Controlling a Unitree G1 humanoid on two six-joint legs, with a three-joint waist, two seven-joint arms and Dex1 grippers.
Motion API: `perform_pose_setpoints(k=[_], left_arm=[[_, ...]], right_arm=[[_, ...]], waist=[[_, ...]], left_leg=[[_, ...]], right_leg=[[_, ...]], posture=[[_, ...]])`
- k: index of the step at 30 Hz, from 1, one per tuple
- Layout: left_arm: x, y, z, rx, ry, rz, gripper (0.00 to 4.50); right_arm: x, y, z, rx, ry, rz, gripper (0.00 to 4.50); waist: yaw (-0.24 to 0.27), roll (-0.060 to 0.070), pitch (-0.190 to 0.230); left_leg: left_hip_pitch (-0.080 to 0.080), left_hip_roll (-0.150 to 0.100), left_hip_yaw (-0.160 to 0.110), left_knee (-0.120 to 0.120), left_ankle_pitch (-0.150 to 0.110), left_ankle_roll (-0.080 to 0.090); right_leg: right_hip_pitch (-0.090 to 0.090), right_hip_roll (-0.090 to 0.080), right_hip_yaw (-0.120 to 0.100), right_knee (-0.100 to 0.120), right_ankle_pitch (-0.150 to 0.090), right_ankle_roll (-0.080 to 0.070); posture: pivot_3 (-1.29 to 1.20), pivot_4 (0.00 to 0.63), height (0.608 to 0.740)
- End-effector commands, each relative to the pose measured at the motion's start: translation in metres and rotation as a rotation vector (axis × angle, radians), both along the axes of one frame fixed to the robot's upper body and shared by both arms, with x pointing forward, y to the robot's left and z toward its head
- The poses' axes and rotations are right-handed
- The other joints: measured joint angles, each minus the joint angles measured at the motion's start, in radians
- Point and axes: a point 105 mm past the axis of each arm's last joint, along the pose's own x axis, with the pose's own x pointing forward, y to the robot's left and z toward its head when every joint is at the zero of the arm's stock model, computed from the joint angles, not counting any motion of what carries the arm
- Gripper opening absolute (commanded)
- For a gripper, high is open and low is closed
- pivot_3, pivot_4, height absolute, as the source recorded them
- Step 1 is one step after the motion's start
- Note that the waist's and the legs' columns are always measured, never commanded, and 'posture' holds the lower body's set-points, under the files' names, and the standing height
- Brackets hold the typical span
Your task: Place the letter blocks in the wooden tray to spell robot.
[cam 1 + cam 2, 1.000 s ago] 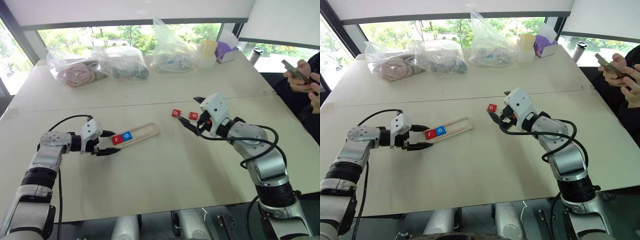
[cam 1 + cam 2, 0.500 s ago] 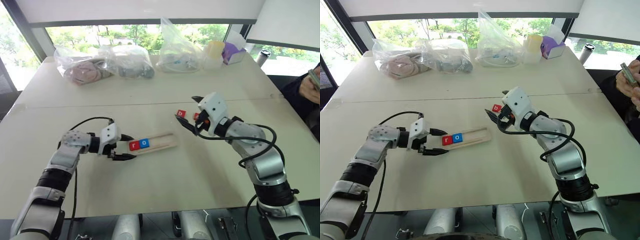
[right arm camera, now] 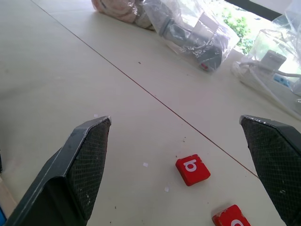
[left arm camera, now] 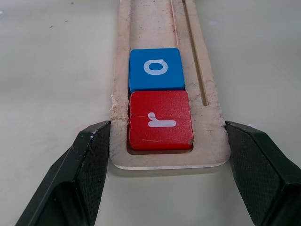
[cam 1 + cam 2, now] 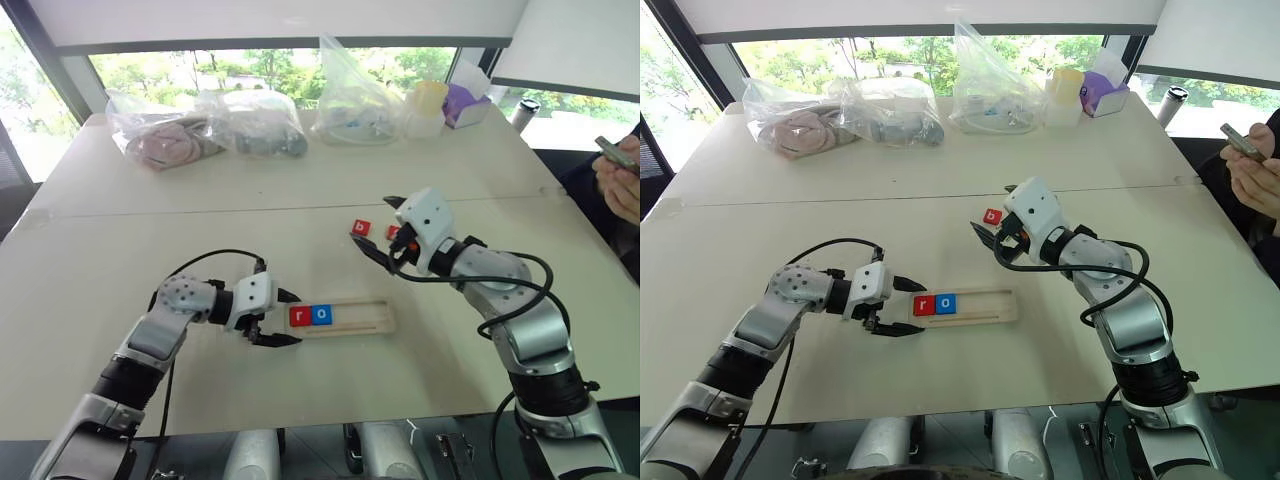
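The wooden tray lies on the table in front of me, with a red "r" block and a blue "o" block side by side at its left end. My left gripper is shut on that end of the tray, one finger against each long side. Two red blocks lie loose farther back: the "b" block and another red block, partly hidden by my right hand in the eye views. My right gripper hovers open well above the table, holding nothing.
Clear plastic bags with contents line the far side of the table, next to a yellow-lidded container and a purple box. A person's hand with a phone is at the right edge. A seam crosses the tabletop.
My left gripper has dragged the tray with its two blocks to the right and nearer to me. The right gripper stayed where it was, open. The camera view shifted after the earliest frames.
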Motion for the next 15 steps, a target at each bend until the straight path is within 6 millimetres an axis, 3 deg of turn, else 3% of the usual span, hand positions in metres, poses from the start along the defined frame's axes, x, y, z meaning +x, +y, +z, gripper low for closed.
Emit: perform_pose_setpoints(k=[1,15], left_arm=[[-0.012,-0.005,-0.01,0.037,0.019,-0.03,3.16],[-0.017,0.003,-0.028,0.073,0.096,0.043,3.16]], right_arm=[[-0.005,0.001,0.013,0.014,-0.051,0.009,4.5],[-0.004,0.006,0.012,0.019,-0.049,0.023,4.5]], waist=[[0.0,0.0,0.0],[0.0,0.0,0.0]], left_leg=[[0.0,0.0,0.0,0.0,0.0,0.0],[0.0,0.0,0.0,0.0,0.0,0.0]], right_leg=[[0.0,0.0,0.0,0.0,0.0,0.0],[0.0,0.0,0.0,-0.001,-0.001,0.001]], posture=[[0.0,0.15,0.74],[0.0,0.15,0.74]])
